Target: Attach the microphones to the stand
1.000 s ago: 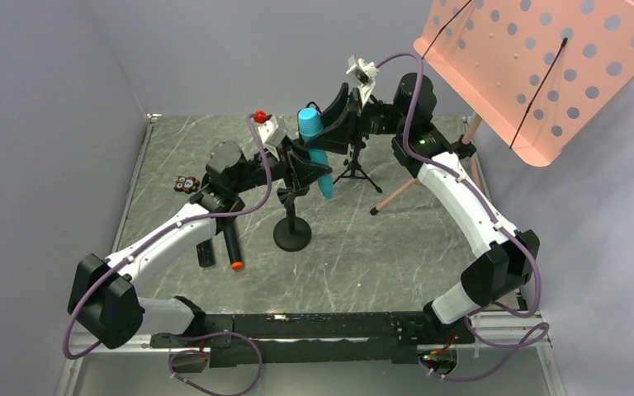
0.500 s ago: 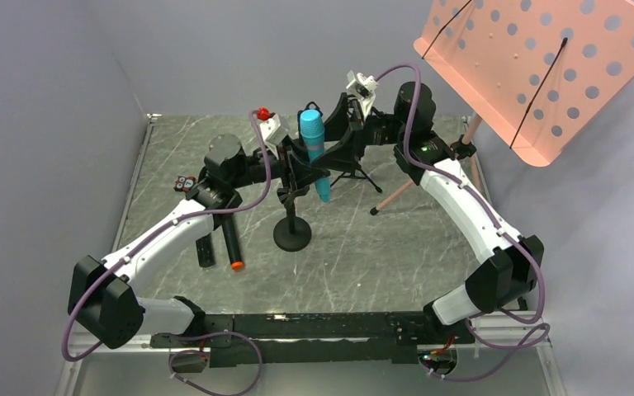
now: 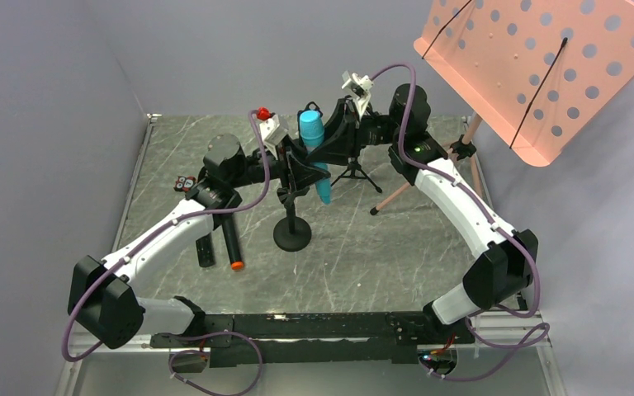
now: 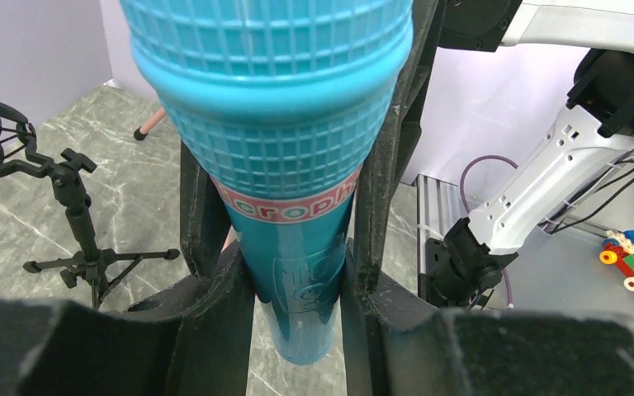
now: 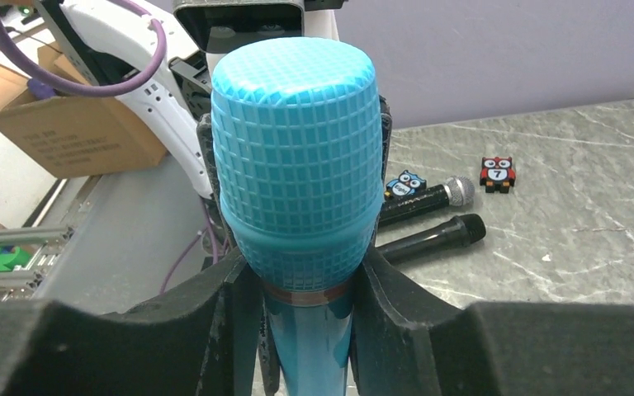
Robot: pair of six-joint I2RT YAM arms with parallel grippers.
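- Microphones, three: turquoise microphone (image 3: 311, 130), black microphone with orange end cap (image 3: 231, 239), black microphone with silver mesh head (image 5: 429, 196).
- Stands, three: round-base stand (image 3: 292, 237), small tripod (image 3: 357, 173), pink perforated music stand (image 3: 537, 66).
- Owl tiles, two: blue owl tile (image 5: 404, 183), red owl tile (image 5: 498, 172).
- Robot arms, two: left arm (image 3: 165, 235), right arm (image 3: 462, 206).
- Cardboard box (image 5: 66, 124), one.

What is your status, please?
Left end effector shut on turquoise mic. Right end effector around its neck, grip unclear. Mic in the air, not on a stand.

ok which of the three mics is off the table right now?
The all-turquoise mic: upright in the air, left gripper clamped on its body, right gripper around its neck. The orange-capped mic and silver-headed mic lie on the table.
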